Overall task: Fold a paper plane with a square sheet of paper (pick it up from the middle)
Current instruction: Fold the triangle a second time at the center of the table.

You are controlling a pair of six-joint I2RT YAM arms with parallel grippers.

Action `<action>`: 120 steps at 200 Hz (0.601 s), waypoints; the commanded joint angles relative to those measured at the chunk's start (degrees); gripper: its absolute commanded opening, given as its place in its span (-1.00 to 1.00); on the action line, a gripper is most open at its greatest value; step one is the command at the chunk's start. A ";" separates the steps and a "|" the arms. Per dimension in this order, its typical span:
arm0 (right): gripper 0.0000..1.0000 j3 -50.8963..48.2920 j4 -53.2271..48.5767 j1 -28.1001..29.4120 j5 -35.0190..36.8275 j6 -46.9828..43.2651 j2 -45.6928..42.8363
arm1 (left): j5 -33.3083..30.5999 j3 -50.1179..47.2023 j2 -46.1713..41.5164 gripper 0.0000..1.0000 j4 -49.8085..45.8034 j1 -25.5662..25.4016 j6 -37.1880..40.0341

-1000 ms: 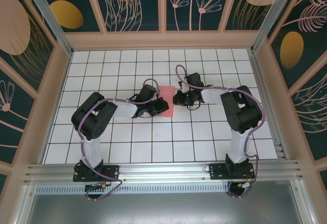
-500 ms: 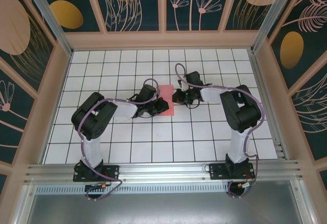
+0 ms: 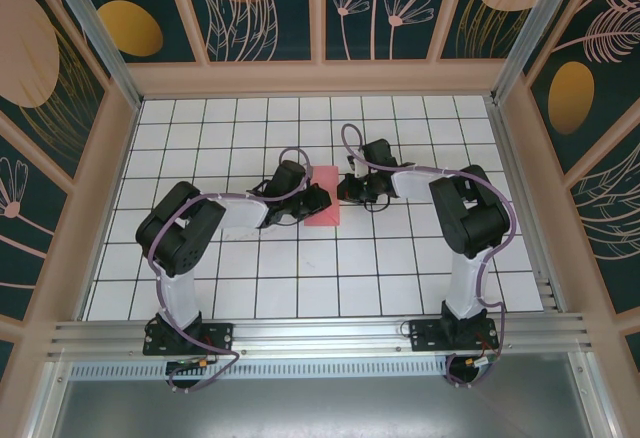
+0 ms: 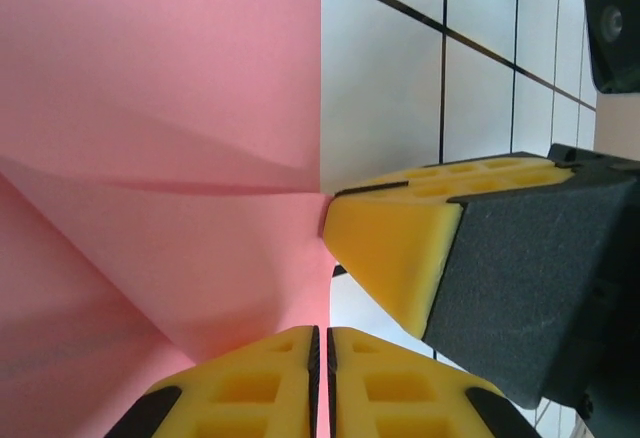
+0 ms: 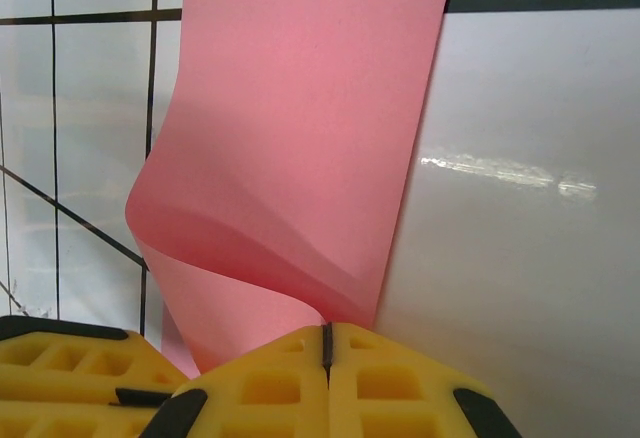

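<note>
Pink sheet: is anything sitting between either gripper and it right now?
Nothing visible stands between them. Both grippers are on the pink sheet: the right gripper is shut on its curled-up edge, and the left gripper is slightly open at the same raised part, right beside it.

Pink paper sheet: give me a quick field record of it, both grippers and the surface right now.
sheet: square sheet of thin pink-red paper, mid-board between the two grippers
shape: not flat; one part curls up in a soft bend, no dart shape yet
left gripper: yellow pads slightly open at the sheet
right gripper: yellow pads shut on the curled-up part
surface: white gridded board, the rest of the sheet lying on it
gripper spacing: close together, right fingertip at the sheet's edge in the left wrist view
</note>
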 commanded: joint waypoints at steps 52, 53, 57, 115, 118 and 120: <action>-0.98 2.49 -1.10 0.39 0.66 -1.69 2.17 | -3.86 3.02 2.26 -0.75 -3.28 -0.27 0.74; -0.98 2.49 -1.06 0.44 0.63 -1.68 2.21 | -3.86 3.02 2.28 -0.75 -3.32 -0.31 0.72; -0.98 2.53 -1.04 0.39 0.68 -1.71 2.18 | -3.81 3.01 2.34 -0.75 -3.31 -0.27 0.74; -0.98 3.08 -1.13 0.48 0.78 -1.85 2.70 | -4.13 3.20 3.15 -0.76 -4.49 -0.26 0.85; -0.98 3.11 -1.16 0.48 0.77 -1.85 2.74 | -4.13 3.26 3.24 -0.76 -4.57 -0.33 0.90; -0.98 3.11 -1.23 0.48 0.73 -1.85 2.81 | -4.11 3.28 3.26 -0.76 -4.61 -0.31 0.86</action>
